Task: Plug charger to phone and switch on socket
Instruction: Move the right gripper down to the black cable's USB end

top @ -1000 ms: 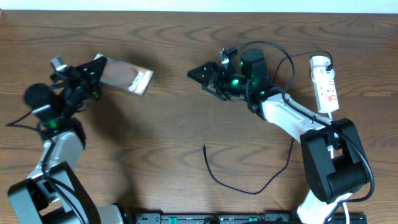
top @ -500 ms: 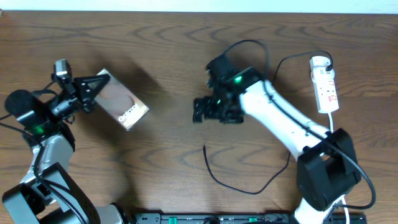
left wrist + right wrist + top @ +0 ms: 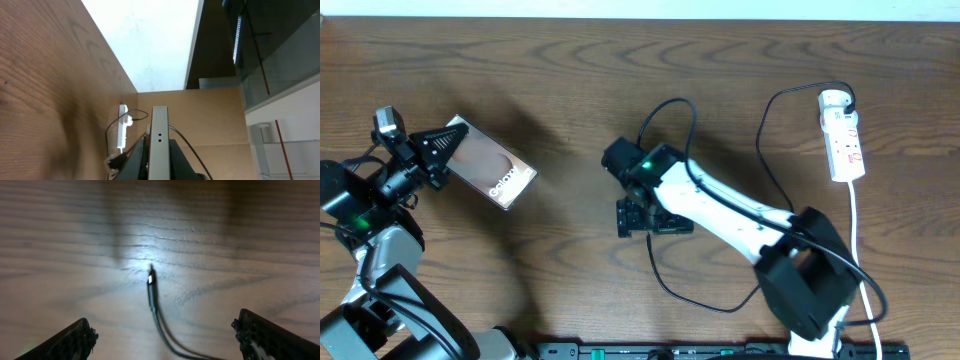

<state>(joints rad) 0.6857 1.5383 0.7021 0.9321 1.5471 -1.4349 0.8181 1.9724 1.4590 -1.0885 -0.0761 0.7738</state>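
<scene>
Brown wood-grain table (image 3: 560,80); both arms over it.

Left gripper (image 3: 446,153) clenched on one short end of the phone (image 3: 488,172). The phone is held over the far left of the table, diagonal in the overhead view, glossy face up, white lettering near the free end; it is raised well above the wood. Left wrist view: phone (image 3: 159,137) seen edge-on, pinched between the two fingers (image 3: 134,159); socket (image 3: 122,134) small in the distance.

Right gripper (image 3: 648,220) at mid-table, fingers (image 3: 75,341) spread wide, grasping nothing. The plug tip of the charger (image 3: 151,282) lies flat on the wood between them, touching neither.

Charger (image 3: 720,308) cable loops from the tip toward the near edge, then up the right side to the white adapter (image 3: 833,99) at the far end of the socket (image 3: 844,140); socket along the right side, well apart from the phone; switch position too small to read.
</scene>
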